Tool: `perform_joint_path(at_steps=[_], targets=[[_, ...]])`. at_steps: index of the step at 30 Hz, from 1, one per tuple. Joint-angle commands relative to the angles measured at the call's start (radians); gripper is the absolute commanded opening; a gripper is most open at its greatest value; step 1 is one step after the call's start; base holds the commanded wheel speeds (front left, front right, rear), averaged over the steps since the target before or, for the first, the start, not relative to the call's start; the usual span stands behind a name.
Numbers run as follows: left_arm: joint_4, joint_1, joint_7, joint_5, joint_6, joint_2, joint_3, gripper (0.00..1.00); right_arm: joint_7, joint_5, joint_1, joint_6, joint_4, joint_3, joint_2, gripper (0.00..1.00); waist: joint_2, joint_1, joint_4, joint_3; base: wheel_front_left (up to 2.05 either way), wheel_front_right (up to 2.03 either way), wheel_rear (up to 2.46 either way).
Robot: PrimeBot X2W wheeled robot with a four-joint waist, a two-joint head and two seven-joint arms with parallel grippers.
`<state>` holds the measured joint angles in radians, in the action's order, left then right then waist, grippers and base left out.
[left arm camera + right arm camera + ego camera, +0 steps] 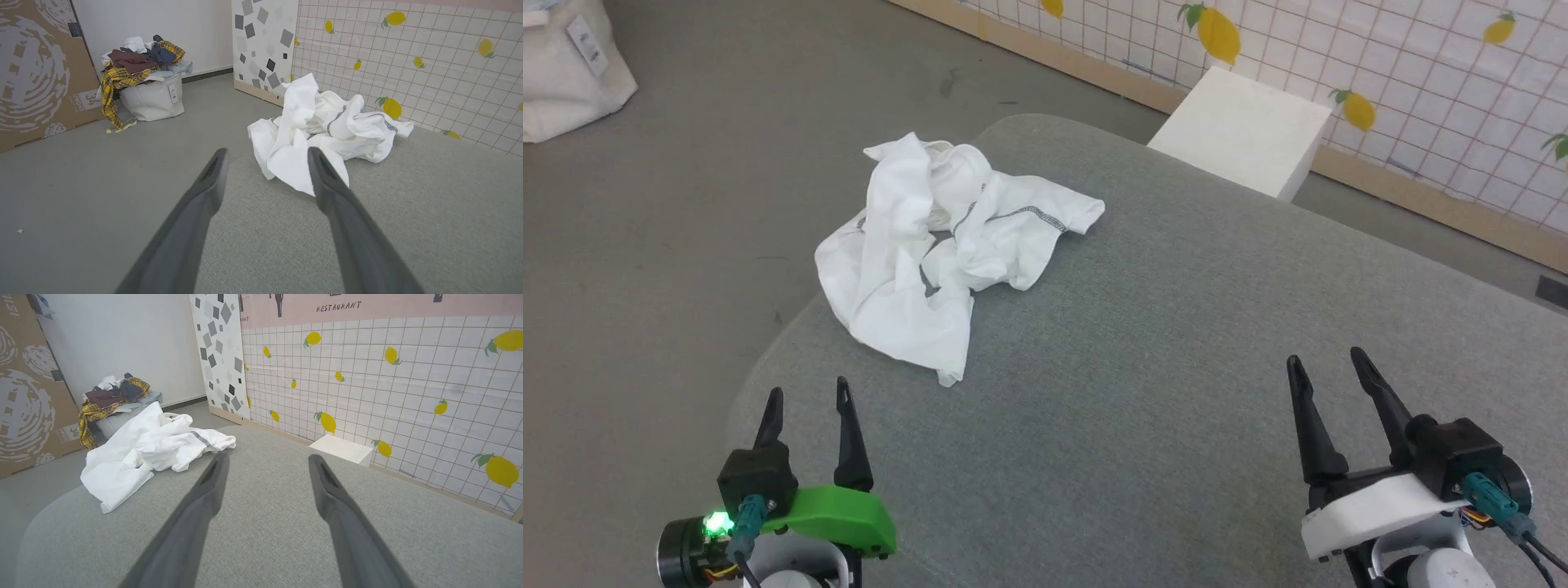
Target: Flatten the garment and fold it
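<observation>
The garment (931,253) lies crumpled in a heap near the far left edge of the grey padded surface (1160,367), its dark stitched seams showing on top. It also appears just beyond my left fingers in the left wrist view as the garment (322,130) and at the left of the right wrist view as the garment (143,453). My left gripper (807,394) hovers open near the front left corner, short of the heap. My right gripper (1327,359) is open at the front right, far from the cloth. Neither holds anything.
A rigid white box (1241,131) stands on the floor behind the surface by the lemon-patterned wall (1421,73). A white laundry bag (151,96) heaped with clothes sits on the floor to the left. The surface's left edge drops to grey floor (670,245).
</observation>
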<state>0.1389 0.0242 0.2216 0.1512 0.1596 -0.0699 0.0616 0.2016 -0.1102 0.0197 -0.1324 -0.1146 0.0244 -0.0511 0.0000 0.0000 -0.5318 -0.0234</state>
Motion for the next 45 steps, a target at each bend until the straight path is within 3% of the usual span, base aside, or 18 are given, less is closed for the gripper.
perform_joint_path(at_steps=[1, 16, 21, 28, 35, 40, 45], targets=[[0.005, 0.017, 0.010, 0.009, 0.009, -0.006, 0.002, 1.00, 0.010, -0.011, 0.014, 0.002, -0.004, 0.002, 0.001, 1.00, 0.0000, 0.0000, -0.012, 0.000, 0.00, 0.00, 0.00], [0.010, 0.039, 0.040, 0.045, 0.034, -0.003, -0.004, 1.00, 0.015, -0.008, 0.039, 0.002, 0.008, 0.006, 0.001, 1.00, 0.0000, 0.0000, -0.056, -0.052, 0.00, 0.00, 0.00], [0.019, 0.146, 0.028, 0.071, -0.026, -0.022, 0.004, 1.00, -0.014, 0.017, 0.073, 0.002, 0.051, 0.014, 0.001, 1.00, 0.0000, 0.0000, 0.008, -0.147, 0.00, 0.00, 0.00], [0.076, 0.432, -0.124, 0.143, -0.127, -0.098, -0.012, 1.00, -0.056, 0.070, 0.141, 0.002, 0.122, 0.041, 0.001, 1.00, 0.0000, 0.0000, 0.142, -0.343, 0.00, 0.00, 0.00], [0.160, 0.671, -0.354, 0.250, -0.230, -0.218, -0.049, 1.00, -0.061, 0.080, 0.196, 0.002, 0.146, 0.050, -0.015, 1.00, 0.0000, 0.0000, 0.266, -0.490, 0.00, 0.00, 0.00], [0.194, 0.751, -0.508, 0.323, -0.246, -0.264, -0.072, 1.00, -0.053, 0.072, 0.222, 0.002, 0.150, 0.047, -0.028, 1.00, 0.0000, 0.0000, 0.326, -0.551, 0.00, 0.00, 0.00], [0.238, 0.760, -0.653, 0.340, -0.206, -0.293, -0.075, 1.00, -0.038, 0.059, 0.245, 0.002, 0.146, 0.053, -0.027, 1.00, 0.0000, 0.0000, 0.368, -0.580, 0.00, 0.00, 0.00]])
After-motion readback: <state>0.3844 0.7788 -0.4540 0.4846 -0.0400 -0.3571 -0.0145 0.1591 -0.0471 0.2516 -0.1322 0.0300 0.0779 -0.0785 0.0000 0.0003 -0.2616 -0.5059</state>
